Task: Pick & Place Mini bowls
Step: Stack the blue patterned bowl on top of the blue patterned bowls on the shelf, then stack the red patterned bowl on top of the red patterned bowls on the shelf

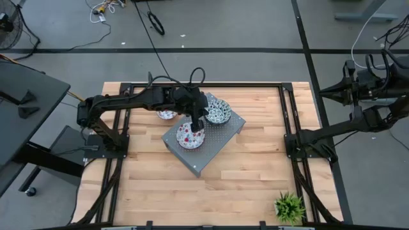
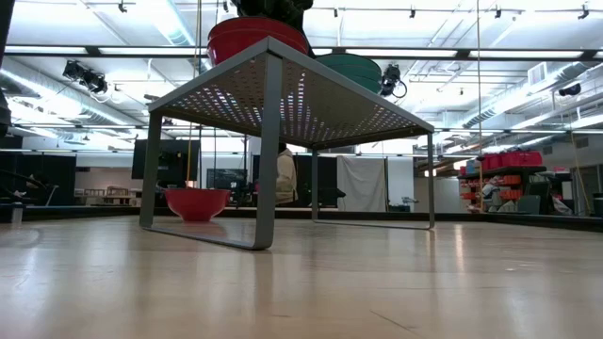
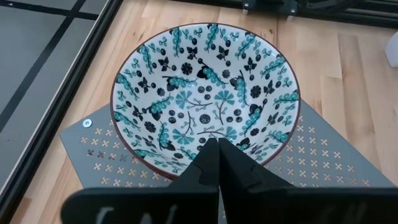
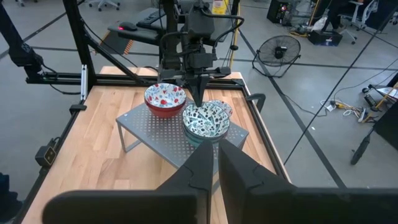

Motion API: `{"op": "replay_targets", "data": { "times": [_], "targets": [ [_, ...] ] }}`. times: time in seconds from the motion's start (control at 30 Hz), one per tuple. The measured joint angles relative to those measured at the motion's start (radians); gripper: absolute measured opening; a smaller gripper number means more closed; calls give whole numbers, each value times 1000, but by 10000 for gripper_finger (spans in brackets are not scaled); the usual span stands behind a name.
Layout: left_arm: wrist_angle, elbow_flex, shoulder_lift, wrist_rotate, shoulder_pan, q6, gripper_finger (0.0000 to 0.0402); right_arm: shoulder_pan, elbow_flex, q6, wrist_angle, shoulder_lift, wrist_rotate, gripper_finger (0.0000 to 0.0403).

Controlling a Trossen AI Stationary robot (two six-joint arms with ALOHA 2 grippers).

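Note:
A grey perforated stand [image 1: 220,137] sits mid-table. On it are a red-patterned mini bowl [image 1: 190,135] and teal-patterned mini bowls [image 1: 218,114], one of which fills the left wrist view [image 3: 205,93]. Another red bowl [image 2: 196,202] rests on the table beside the stand's far left side. My left gripper [image 3: 217,149] is shut and slants down over the stand, its tips between the red bowl [image 4: 165,99] and the teal bowl [image 4: 206,119]. My right gripper [image 4: 215,155] is shut and empty, held high off the table's right side. My left gripper's shut fingertips [image 3: 210,155] stand at the teal bowl's rim [image 3: 177,169] on the side nearest the arm, slanting down from the table's left. Whether they touch the rim I cannot tell. The bowl sits upright on the stand.
A small green potted plant [image 1: 289,206] stands at the table's near right corner. Black frame rails [image 1: 286,108] run along the table's left, far and right sides. Bare wood lies in front of the stand.

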Motion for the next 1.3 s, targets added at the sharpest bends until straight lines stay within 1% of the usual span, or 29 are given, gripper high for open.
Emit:
{"op": "replay_targets", "data": {
  "times": [0.87,1.3],
  "targets": [
    [-30,0,0,1,0,2,0,0,0,0,0,0,0,27],
    [-12,2,-16,2,0,36,0,0,0,0,0,0,0,27]
  ]
}}
